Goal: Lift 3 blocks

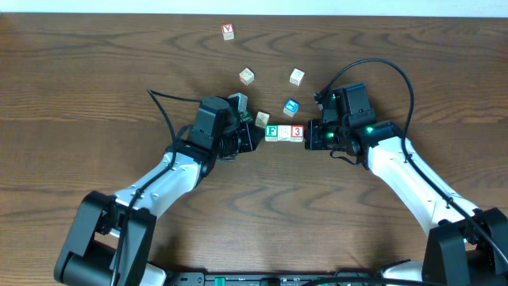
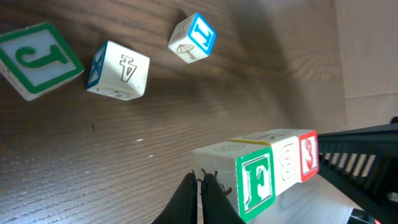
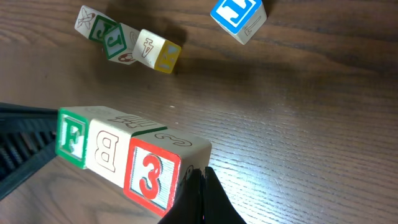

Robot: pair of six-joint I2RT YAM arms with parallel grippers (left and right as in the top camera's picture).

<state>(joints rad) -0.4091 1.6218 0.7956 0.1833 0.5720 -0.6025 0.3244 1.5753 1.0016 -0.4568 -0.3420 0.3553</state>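
You've got both pincers closed, left gripper (image 1: pixel 252 137) butted on the green F block (image 1: pixel 271 133), right gripper (image 1: pixel 309 137) on the red 3 block (image 1: pixel 297 133), pale B block (image 1: pixel 284 133) sandwiched between; squeeze looks set; can't tell if the row's cleared the table (image 1: pixel 87 95).

In the left wrist view the green J cube (image 2: pixel 37 59) is cut by the left edge and the F block (image 2: pixel 255 183) by the bottom edge. In the right wrist view the blue cube (image 3: pixel 239 15) is clipped by the top edge, and the left gripper (image 3: pixel 37 143) runs off the left edge as a dark blur. From overhead, the middle block (image 1: pixel 284 133) is too small to read.
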